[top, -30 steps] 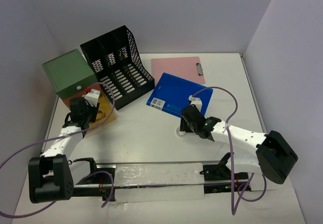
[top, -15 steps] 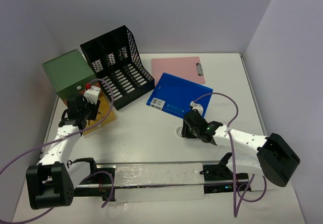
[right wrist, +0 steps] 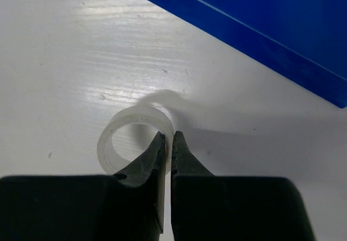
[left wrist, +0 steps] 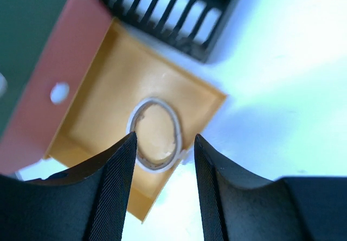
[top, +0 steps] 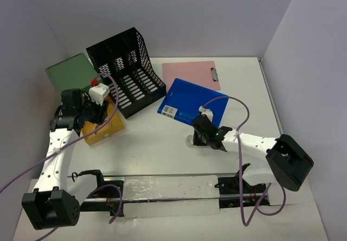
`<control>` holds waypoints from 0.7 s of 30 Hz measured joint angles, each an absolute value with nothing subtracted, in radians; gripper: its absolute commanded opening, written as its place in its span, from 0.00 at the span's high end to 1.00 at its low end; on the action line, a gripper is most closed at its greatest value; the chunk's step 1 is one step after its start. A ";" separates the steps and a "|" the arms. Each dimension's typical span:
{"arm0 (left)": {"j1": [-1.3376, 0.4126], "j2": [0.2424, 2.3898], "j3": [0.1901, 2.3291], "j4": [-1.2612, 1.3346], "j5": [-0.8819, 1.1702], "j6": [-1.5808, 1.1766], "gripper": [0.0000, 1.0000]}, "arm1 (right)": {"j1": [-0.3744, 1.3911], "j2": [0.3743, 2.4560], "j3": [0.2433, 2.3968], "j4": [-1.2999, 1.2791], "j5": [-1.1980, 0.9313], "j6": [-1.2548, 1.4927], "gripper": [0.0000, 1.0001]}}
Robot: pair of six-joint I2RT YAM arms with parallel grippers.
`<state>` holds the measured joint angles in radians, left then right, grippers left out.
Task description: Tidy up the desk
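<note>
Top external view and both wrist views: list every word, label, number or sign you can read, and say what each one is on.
No text in these views can be read.
White sticker on the blue folder: dark print, too small to read.
Pink clipboard, black file rack, yellow tray, clear tape ring: no markings visible.

A robotics lab cell is posing as an office: plain lilac-grey walls (top: 190, 13) are boxing in a white counter (top: 157, 143), two cabled arms (top: 255, 143) are sitting bolted to a rail (top: 168, 189), and a black file rack (top: 127, 73), pink clipboard (top: 190, 74) and blue folder (top: 190, 102) are lying about.
</note>
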<state>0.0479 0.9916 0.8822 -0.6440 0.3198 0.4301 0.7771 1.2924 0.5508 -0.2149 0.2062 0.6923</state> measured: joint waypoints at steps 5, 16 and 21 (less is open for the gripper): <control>0.048 0.991 1.046 -0.808 0.496 0.460 0.43 | 0.933 1.290 0.748 -0.280 0.364 0.661 1.00; 0.048 0.994 1.185 -0.970 0.831 0.451 0.20 | 1.112 1.550 1.311 -0.193 0.537 0.513 1.00; 0.048 0.976 1.173 -0.992 0.899 0.445 0.19 | 1.147 1.667 1.411 -0.189 0.537 0.470 1.00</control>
